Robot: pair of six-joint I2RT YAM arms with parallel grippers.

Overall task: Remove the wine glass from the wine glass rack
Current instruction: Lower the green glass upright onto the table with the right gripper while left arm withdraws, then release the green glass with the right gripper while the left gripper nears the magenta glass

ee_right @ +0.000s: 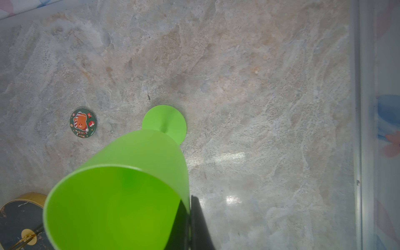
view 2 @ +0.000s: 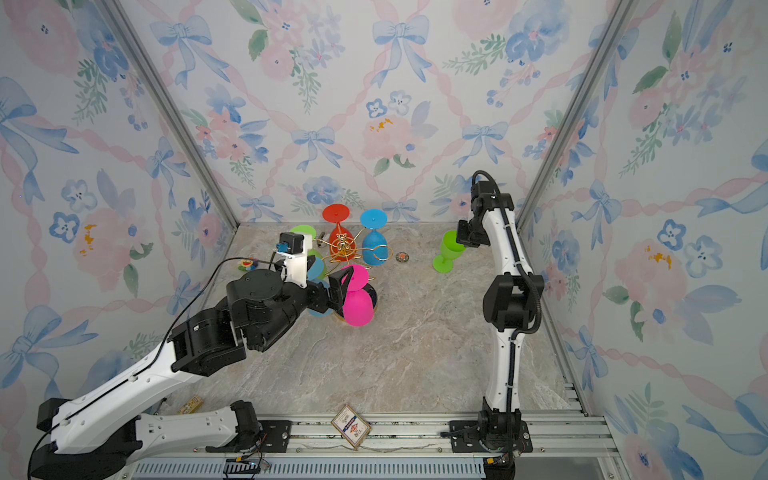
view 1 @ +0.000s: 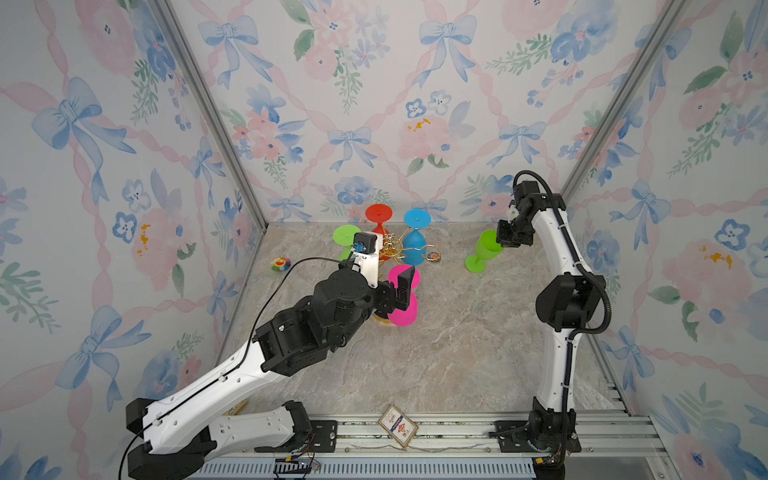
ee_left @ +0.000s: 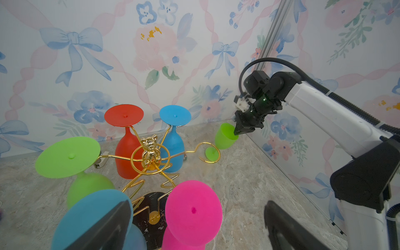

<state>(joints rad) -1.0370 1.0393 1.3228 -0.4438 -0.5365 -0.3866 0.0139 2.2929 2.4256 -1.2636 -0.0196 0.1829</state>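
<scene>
Toward the back of the tabletop (view 1: pixel 457 353), in both top views, the wine glass rack (view 1: pixel 392 249) stands upright, with coloured glasses hung foot-up on its arms. The left gripper (view 1: pixel 400 297) is at the rack's near side, jaws spread wide above and short of the pink glass (view 1: pixel 405 313), which hangs on the rack. The green wine glass (view 1: pixel 484 249) is off the rack, well to its right, tilted, foot low by the table. The right gripper (view 1: pixel 505 240) pinches its rim, jaws pressed together on the wall.

Left wrist view: I see two dark fingers (ee_left: pixel 104 227) far apart with the pink glass (ee_left: pixel 193 212) beyond them. A gold bear tops the rack (ee_left: pixel 150 151). A red glass (ee_left: pixel 125 140) and a blue glass (ee_left: pixel 173 138) hang behind. The right gripper (ee_left: pixel 239 131) is clamped on the green rim.

Right wrist view: the green wine glass (ee_right: pixel 121 194) fills the lower frame, one finger (ee_right: pixel 201 223) against the outside of its rim. Its foot is on or just above the marble; I can't tell which. A round badge (ee_right: pixel 83 123) lies near the foot. The rack's black base (ee_right: pixel 15 216) shows at the corner.
</scene>
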